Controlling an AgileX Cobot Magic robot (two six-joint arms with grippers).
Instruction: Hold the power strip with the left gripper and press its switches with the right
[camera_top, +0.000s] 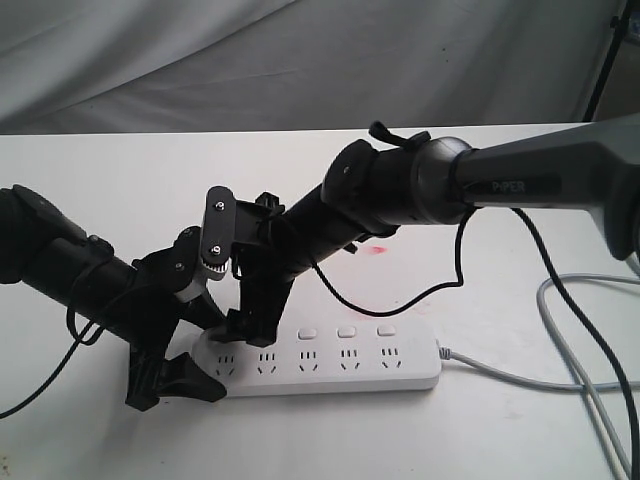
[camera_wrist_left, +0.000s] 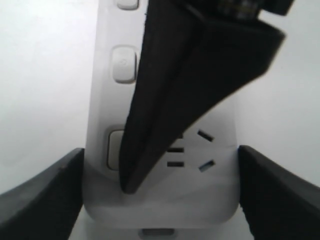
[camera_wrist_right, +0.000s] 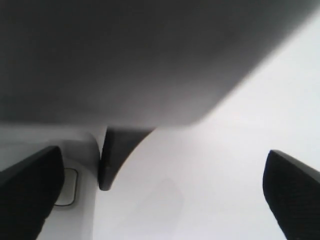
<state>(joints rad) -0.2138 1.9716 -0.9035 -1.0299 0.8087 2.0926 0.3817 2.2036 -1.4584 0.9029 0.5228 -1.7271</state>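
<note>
A white counter (camera_top: 100, 190) is being viewed from the front, with grey cloth (camera_top: 300, 60) hanging behind it. At the left, a black left arm (camera_top: 60, 260) is being stretched low over the counter towards the middle.

The left gripper (camera_wrist_left: 160, 167) is being set astride the left end of the power strip (camera_top: 340, 372). In the left wrist view its two black fingers (camera_wrist_left: 40, 200) are being pressed against the strip's two long sides, so the strip is being pinched across its width. The power strip, a long white bar, is lying flat on the counter just in front of centre, running left to right.

Just right of that grip, the right gripper (camera_wrist_right: 164, 152) is being held down over the strip with its fingers spread wide. One of its pointed black fingers (camera_wrist_left: 165, 100) is being aimed down at the strip's face. Its tip is just beside the switch nearest the held end (camera_wrist_left: 114, 149) and is partly covering it. Whether that switch is being pushed cannot be told.

Further right, three switches (camera_top: 346, 330) are being shown uncovered in a row along the strip's far edge, each above a socket set (camera_top: 349, 355). From the strip's right end a grey cord (camera_top: 500, 377) is being trailed off to the right. Above it, the thick black right arm (camera_top: 520, 185), lettered PIPER, is being reached in from the right edge.
</note>
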